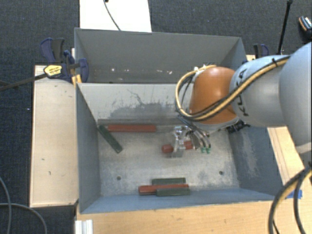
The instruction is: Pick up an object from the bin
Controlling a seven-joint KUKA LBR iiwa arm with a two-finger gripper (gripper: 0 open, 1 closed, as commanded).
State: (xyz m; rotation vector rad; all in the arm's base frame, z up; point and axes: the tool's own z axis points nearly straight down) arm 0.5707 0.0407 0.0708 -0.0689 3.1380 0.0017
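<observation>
Three green bars (110, 139), two red bars (131, 127), one small red block (168, 149).

Probably a robotics lab: a cabled robot arm (273, 96) over a grey metal bin (156, 57), dark carpet (29, 13) around it.

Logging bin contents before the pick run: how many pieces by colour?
Red: 3 (back red bar, small red block, front red bar)
Green: 3 (slanted green bar, front green bar, frontmost green bar)
Total: 6
Tiny green bit unclear, not counted.
</observation>
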